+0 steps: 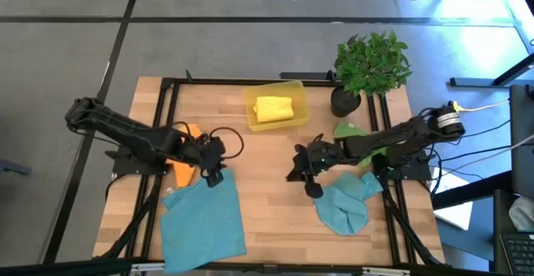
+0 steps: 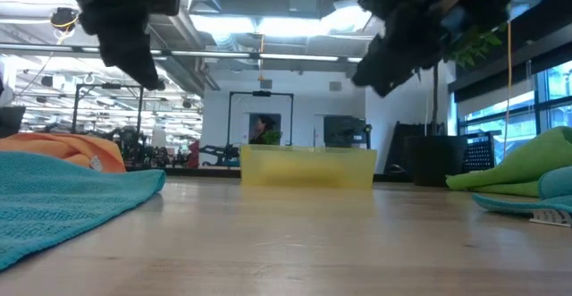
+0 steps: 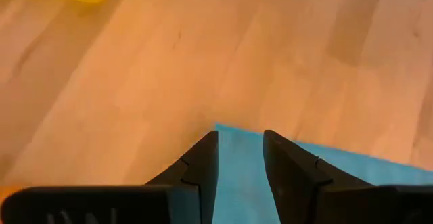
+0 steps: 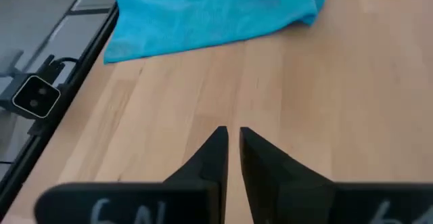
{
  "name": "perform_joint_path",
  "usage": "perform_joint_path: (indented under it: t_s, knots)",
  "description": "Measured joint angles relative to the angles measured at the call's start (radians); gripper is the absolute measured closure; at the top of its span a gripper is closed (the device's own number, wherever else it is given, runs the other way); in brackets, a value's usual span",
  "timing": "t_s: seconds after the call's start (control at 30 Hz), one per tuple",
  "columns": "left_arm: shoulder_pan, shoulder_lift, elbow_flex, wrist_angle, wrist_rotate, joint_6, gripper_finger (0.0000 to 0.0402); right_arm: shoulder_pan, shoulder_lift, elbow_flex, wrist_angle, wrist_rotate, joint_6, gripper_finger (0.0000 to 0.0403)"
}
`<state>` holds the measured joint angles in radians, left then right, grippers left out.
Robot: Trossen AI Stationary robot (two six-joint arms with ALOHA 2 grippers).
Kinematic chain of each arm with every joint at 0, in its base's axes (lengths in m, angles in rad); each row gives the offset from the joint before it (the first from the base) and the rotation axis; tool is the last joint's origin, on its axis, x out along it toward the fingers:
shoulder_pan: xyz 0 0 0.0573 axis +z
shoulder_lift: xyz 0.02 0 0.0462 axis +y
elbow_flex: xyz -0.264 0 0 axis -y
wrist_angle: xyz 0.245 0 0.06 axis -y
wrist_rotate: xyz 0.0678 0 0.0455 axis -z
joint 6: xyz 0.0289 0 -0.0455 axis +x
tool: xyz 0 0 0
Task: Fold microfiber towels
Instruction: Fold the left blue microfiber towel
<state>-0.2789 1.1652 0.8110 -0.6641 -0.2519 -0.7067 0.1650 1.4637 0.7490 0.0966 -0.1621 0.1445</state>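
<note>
Flat teal towel [image 1: 203, 218]: desk [image 1: 267, 184] at 7 o'clock, long axis toward 6. Left gripper [image 1: 213, 176] nearer, over its 12 o'clock edge, fingers slightly apart, empty. Right gripper [image 1: 312, 188] nearly shut, empty; crumpled teal towel [image 1: 346, 203] at its 4 o'clock.

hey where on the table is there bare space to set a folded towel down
Bare wood lies mid-table, between the flat teal-blue towel and the crumpled teal-blue towel, in front of the translucent yellow plastic bin. Both side edges are crowded with towels and arms.
</note>
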Motion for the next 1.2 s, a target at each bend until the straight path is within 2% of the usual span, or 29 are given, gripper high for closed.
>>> perform_joint_path:
  t_s: [0.1,0.2,0.4,0.5,0.57,0.63,0.73,0.83,0.93,1.07,1.2]
  knots:
    - [-0.029,0.019,-0.036,0.030,-0.017,-0.005,0.0292,0.039,-0.016,0.000,0.003,0.058,-0.018,0.0362]
    - [-0.038,0.044,-0.068,0.108,-0.019,0.006,0.0292,0.062,-0.012,0.000,-0.001,0.071,-0.020,0.0362]
    - [-0.023,0.141,-0.088,0.131,0.003,0.044,0.0292,0.064,-0.007,0.000,-0.043,0.145,-0.023,0.0362]
    - [0.012,0.187,-0.088,0.140,0.048,0.059,0.0291,0.060,-0.007,0.000,-0.042,0.146,-0.020,0.0362]
    - [0.035,0.212,-0.088,0.195,0.149,0.108,0.0286,0.060,-0.007,0.000,-0.045,0.167,-0.020,0.0362]
    - [0.044,0.215,-0.088,0.266,0.207,0.151,0.0280,0.060,-0.007,0.000,-0.061,0.194,-0.019,0.0362]
    - [0.081,0.211,-0.071,0.222,0.214,0.215,0.0271,0.060,-0.007,0.000,-0.084,0.196,-0.022,0.0362]
    - [0.143,0.199,-0.070,0.104,0.165,0.260,0.0267,0.060,-0.007,0.000,-0.088,0.197,-0.033,0.0362]
    - [0.218,0.199,-0.077,0.074,0.151,0.296,0.0266,0.060,-0.007,0.000,-0.088,0.198,-0.046,0.0362]
    - [0.296,0.219,-0.097,0.162,0.253,0.353,0.0268,0.060,-0.007,0.000,-0.088,0.198,-0.072,0.0362]
    - [0.326,0.251,-0.135,0.261,0.342,0.373,0.0268,0.060,-0.007,0.000,-0.089,0.198,-0.070,0.0362]
